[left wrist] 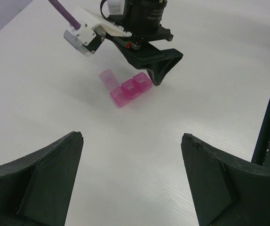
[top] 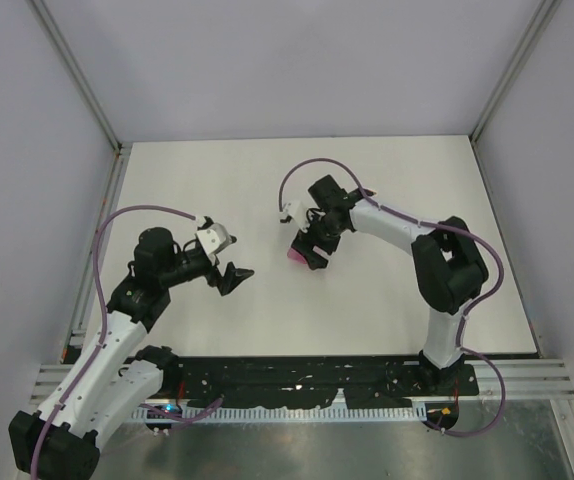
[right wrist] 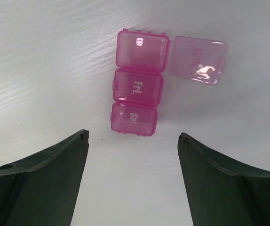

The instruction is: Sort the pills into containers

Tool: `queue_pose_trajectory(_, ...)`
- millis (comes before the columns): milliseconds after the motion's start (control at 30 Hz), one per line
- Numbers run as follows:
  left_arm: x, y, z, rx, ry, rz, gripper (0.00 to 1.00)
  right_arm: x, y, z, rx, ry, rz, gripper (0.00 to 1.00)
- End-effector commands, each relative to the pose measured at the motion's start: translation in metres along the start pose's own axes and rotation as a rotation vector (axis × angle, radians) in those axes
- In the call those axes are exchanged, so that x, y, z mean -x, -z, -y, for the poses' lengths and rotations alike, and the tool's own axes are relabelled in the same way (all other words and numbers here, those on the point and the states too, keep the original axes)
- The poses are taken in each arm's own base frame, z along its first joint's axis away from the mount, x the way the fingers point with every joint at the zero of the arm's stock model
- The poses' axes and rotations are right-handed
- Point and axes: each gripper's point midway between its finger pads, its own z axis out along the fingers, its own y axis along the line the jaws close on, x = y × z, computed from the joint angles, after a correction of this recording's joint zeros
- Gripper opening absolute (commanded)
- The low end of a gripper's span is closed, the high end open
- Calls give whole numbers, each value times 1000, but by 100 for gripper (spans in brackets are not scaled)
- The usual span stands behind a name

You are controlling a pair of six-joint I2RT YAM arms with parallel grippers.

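1. Pill box (right wrist: 136, 89): a bright-pink strip of three joined square compartments. It lies flat on the white table (top: 217, 190), just right of centre in the top view and at upper centre of the right wrist view.
2. Nearest the arm bases, the left gripper (top: 235, 278) hangs left of centre in the top view. Its fingers are spread wide with nothing between them. In its own wrist view they fill the two lower corners, and the pill box sits well beyond them at upper centre.
3. Farther up the table, the right gripper (top: 312, 255) stands over the pill box. Its fingers are also spread wide and hold nothing. In the right wrist view the box lies beyond the fingertips, in line with the gap.
4. In the left wrist view, one right finger (left wrist: 159, 75) comes down just beside the box's right end; contact cannot be told.
5. On the box, the nearest compartment reads "Sat" and the middle one "Fri."; both are shut.
6. The farthest compartment is open, and its lid (right wrist: 198, 60) is folded out flat to the right.
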Motion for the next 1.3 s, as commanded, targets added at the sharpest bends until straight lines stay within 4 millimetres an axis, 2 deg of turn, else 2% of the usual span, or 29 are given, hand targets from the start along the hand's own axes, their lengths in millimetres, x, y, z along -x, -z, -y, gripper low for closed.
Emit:
queue_pose_trajectory(0,14,0,-4,6,-30,44,90,28,54,10,-136,21,94,81)
queue_pose_trajectory(233,19,2,-11,47,-15,38,91,38,99,27,-308,-60,157,82)
queue_pose_trajectory(433,29,4,-18,83,-6,43,93,36,140,64,-495,-194,230,82)
queue_pose_trajectory(533,27,4,-18,85,5,39,93,31,159,85,-563,-266,268,82)
queue_pose_trajectory(733,24,3,-19,95,12,36,94,11,188,129,-699,-407,283,82)
queue_pose_trajectory(867,24,3,-20,100,21,36,95,-1,192,150,-728,-494,282,82)
queue_pose_trajectory(967,24,2,-20,97,20,38,95,-8,186,159,-729,-539,279,82)
queue_pose_trajectory(1267,19,0,-19,89,26,34,98,-21,154,176,-696,-650,267,82)
